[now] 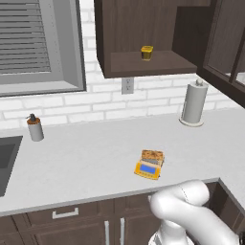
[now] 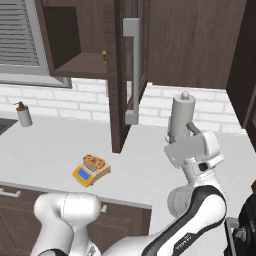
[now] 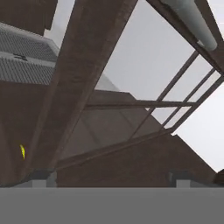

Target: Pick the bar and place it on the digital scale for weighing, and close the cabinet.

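Nearest you, the gripper (image 2: 192, 131) sits raised above the bench (image 1: 86, 158), its fingers (image 3: 41, 177) spread wide apart and holding nothing. In the hand view both tips frame the lower edge of the glass-panelled door, which suggests the hand is lined up to push it.

On the bench, the bar (image 1: 152, 155) already lies flat on the plate of the digital scale (image 1: 147, 170), covering most of it and leaving the blue display strip exposed. Judge the weighing step as done.

Farther back, the cabinet (image 1: 143, 38) is open: its door (image 2: 120, 75) projects toward you, with the silver handle (image 2: 134, 70) on its free edge. A small yellow jar (image 1: 147, 52) stands on the inner shelf. A paper towel roll (image 1: 193, 103) stands near the door's swing path, so check clearance there.
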Tool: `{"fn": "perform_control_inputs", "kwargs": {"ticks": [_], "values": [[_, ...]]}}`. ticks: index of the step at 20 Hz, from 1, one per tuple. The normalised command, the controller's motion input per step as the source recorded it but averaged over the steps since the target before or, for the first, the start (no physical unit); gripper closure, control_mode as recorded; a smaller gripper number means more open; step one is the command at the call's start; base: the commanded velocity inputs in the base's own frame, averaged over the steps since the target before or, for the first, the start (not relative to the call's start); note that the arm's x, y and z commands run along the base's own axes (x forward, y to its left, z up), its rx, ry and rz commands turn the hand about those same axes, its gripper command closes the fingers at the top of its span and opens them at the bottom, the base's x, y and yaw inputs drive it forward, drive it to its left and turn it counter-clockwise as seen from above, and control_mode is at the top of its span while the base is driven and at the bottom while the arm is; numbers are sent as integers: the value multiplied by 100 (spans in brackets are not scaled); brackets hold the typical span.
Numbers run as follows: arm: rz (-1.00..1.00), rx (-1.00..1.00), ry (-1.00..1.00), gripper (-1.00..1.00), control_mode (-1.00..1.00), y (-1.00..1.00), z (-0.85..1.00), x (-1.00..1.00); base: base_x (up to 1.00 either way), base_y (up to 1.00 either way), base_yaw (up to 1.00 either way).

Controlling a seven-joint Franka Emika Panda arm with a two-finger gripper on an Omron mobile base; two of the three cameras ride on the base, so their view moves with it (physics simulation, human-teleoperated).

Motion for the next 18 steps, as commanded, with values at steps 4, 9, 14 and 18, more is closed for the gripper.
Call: {"fn": "perform_control_inputs", "kwargs": {"ticks": [4,9,14,18], "values": [[18,0,-17,-100,-100,34,74,29,0,0,0],[8,-5,-9,-100,-100,51,99,-14,0,0,0],[6,-10,-4,-100,-100,85,93,-8,0,0,0],[5,-11,0,-100,-100,100,58,0,0,0,0]]}}
